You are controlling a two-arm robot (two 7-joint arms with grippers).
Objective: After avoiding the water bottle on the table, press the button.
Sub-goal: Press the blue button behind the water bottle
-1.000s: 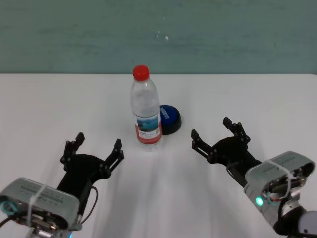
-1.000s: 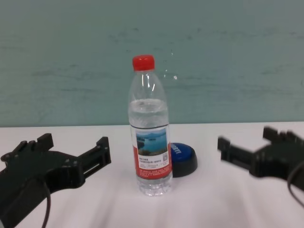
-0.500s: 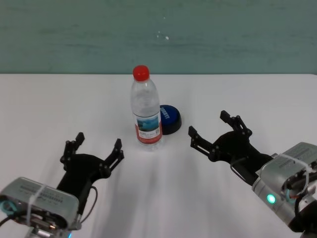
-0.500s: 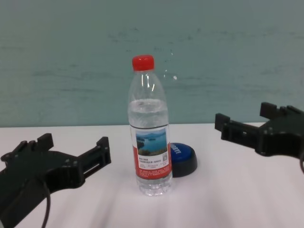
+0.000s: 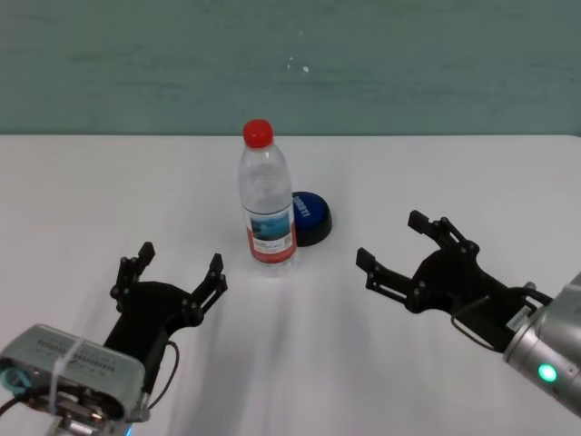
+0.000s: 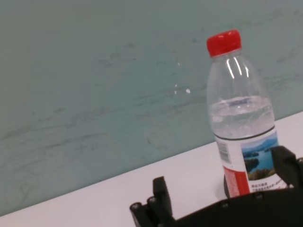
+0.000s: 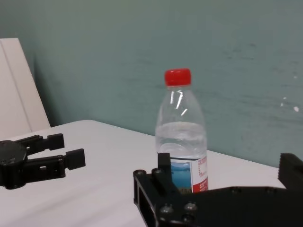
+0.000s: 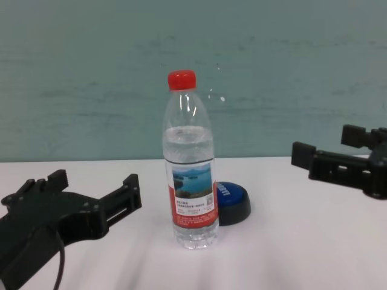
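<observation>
Black fingers of the left gripper stand spread apart with nothing between them, low over the white table on the robot's own left, and it looks parked. Level with it on the other side, the right gripper is raised off the tabletop, its jaws likewise parted and empty. Ahead of those jaws and toward the middle stands the water bottle, upright, and just behind it, close against its base, sits the button, partly hidden by the bottle in the chest view. The chief risk, as I judge it, is a straight reach: the splayed fingers could clip the tall, narrow bottle and tip it. Closing the jaws and coming in from the button's open right side would lessen that.
</observation>
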